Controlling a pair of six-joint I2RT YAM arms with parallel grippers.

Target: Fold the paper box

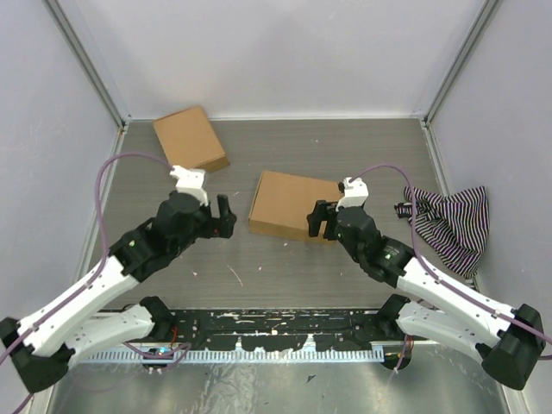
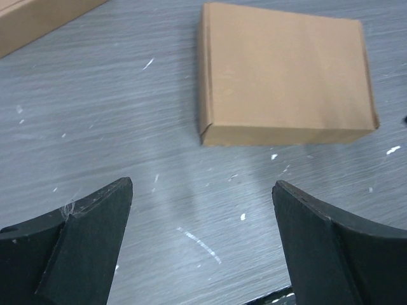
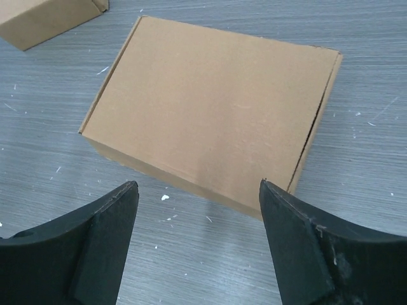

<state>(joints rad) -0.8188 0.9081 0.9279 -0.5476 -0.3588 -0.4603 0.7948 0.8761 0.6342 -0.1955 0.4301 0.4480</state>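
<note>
Two grippers, both spread wide and both empty! The paper box (image 1: pixel 289 205) sits near the middle of the table (image 1: pixel 259 276), lid down and flat, and it looks fully folded into a shallow closed carton.

From above, the box lies at about three o'clock from the left gripper (image 1: pixel 226 216), with a strip of bare tabletop between them. The right gripper (image 1: pixel 321 221) is the nearer one, just beside the box's right end, and the box is at about ten o'clock from it. The box's long axis runs roughly nine to three, dipping a touch toward four. Any last press or nudge looks like a job for the right arm.

On the right wrist camera the closed lid fills the view ahead of the fingers, and nothing sits between them. The left wrist camera shows the same: open jaws and the box well ahead.

As for contents, both cartons are shut, so I can't tell what's inside. The second cardboard box (image 1: pixel 190 138) sits at the far left, toward eleven o'clock. A striped cloth (image 1: pixel 448 220) lies crumpled at the right edge.
</note>
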